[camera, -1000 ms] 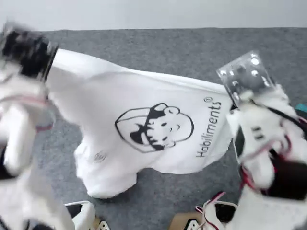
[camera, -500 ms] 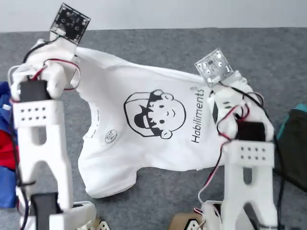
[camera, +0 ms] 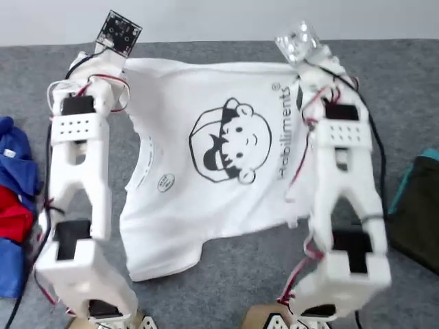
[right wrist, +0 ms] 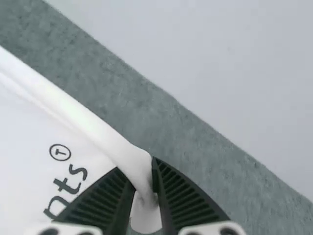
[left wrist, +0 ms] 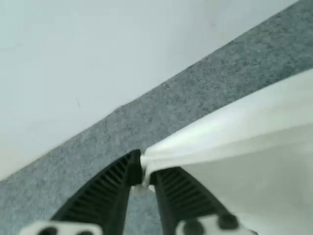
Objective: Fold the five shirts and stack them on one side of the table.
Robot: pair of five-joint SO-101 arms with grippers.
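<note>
A white shirt [camera: 212, 157] with a black cartoon face print lies spread on the grey table, its far edge lifted between the two arms. My left gripper [left wrist: 142, 178] is shut on the shirt's far left corner [left wrist: 146, 159], seen at the back left in the high view [camera: 113, 65]. My right gripper [right wrist: 143, 193] is shut on the far right corner of the white shirt [right wrist: 139, 164], at the back right in the high view [camera: 305, 62]. The shirt's near hem rests on the table.
A pile of blue and red shirts [camera: 14, 199] lies at the table's left edge. A dark shirt with a teal edge [camera: 418, 205] sits at the right edge. A pale wall [camera: 219, 20] runs just behind the table's back edge.
Both arms have stretched toward the back of the table, pulling the white shirt's far edge back and straightening it. The shirt now lies flatter, with the print turned more upright.
</note>
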